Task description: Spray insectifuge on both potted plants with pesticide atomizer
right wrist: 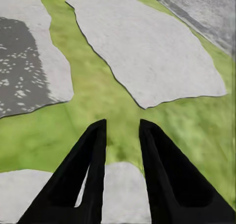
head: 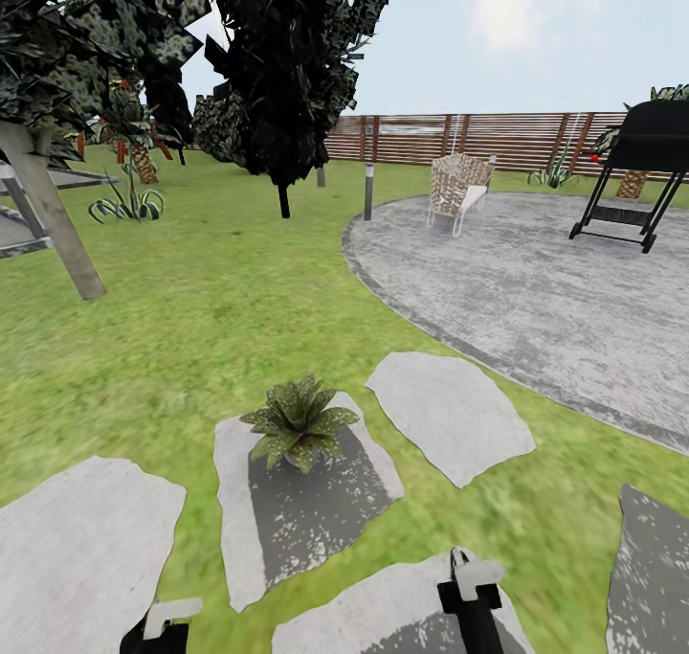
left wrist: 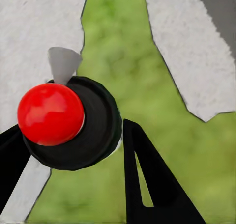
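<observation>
Green potted plant (head: pixel 299 426) on stepping stone (head: pixel 287 515)

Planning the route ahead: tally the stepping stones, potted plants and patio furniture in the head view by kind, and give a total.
stepping stones: 5
potted plants: 1
wicker chairs: 1
black grills: 1
Total: 8

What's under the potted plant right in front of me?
The potted plant sits on a flat grey stepping stone, part darkened by shadow. Its leaves hide any pot and the stone directly beneath.
</observation>
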### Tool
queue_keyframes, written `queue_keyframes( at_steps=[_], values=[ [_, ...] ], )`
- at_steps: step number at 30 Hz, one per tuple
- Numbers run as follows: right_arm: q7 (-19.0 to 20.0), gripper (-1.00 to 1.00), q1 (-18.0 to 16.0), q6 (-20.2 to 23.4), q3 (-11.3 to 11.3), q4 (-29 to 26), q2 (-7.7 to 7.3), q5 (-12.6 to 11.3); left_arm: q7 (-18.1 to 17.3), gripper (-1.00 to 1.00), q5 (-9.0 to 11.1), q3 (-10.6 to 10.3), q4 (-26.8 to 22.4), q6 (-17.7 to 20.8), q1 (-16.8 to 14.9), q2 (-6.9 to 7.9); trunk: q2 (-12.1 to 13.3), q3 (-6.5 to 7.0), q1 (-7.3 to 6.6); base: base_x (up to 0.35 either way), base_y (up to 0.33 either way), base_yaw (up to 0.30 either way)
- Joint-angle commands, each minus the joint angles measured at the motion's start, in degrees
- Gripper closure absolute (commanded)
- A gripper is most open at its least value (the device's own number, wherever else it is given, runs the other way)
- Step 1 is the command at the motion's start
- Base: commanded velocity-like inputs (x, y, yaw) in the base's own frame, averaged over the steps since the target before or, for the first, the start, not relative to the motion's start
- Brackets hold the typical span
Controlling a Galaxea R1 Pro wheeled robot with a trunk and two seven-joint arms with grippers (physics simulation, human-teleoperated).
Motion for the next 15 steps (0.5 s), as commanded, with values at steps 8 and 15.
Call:
queue_keyframes(
  at_steps=[8, 15],
  values=[
    [-1.0, -1.00, 1.9, -1.3, 0.3, 0.0, -1.94, -0.7, 0.3, 1.00, -0.3, 0.2, 0.2, -0.1, 0.2, 0.43, 0.0, -0.04, -0.01, 0.000, 0.000, 0.000],
    [-0.7, -1.00, 2.7, -1.2, 0.4, 0.1, -4.08, -6.6, 0.3, 1.00, 0.2, 0.1, 1.1, -0.1, 0.3, 0.22, 0.0, -0.04, -0.01, 0.000, 0.000, 0.000]
  ],
)
